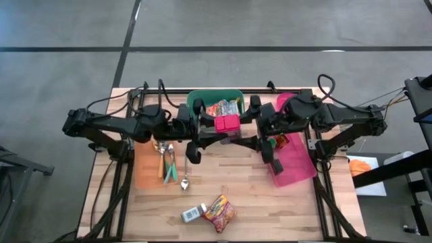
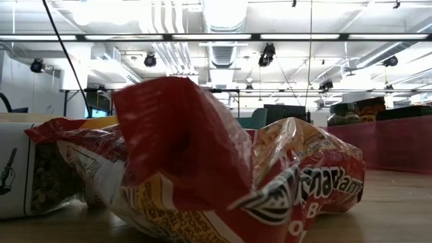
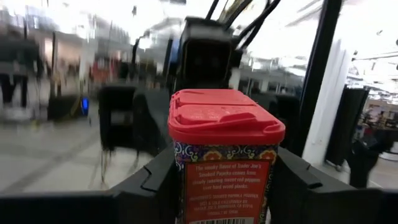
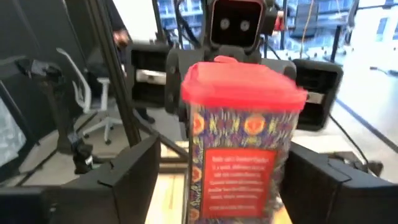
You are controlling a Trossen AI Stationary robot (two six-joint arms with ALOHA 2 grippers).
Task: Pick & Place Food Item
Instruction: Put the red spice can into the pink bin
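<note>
Wooden table (image 1: 270, 209), possibly office behind.

On the red-lidded tin (image 3: 225, 162) I held, I read "Trader Joe's" and "Smoked Paprika"; the rest of its label was too blurred.

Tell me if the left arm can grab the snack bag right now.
Probably not yet: the left end effector is shut on the tin above the bin, with the right end effector open around it. The snack bag lies uncovered at the table's front, so nothing else blocks it.
</note>
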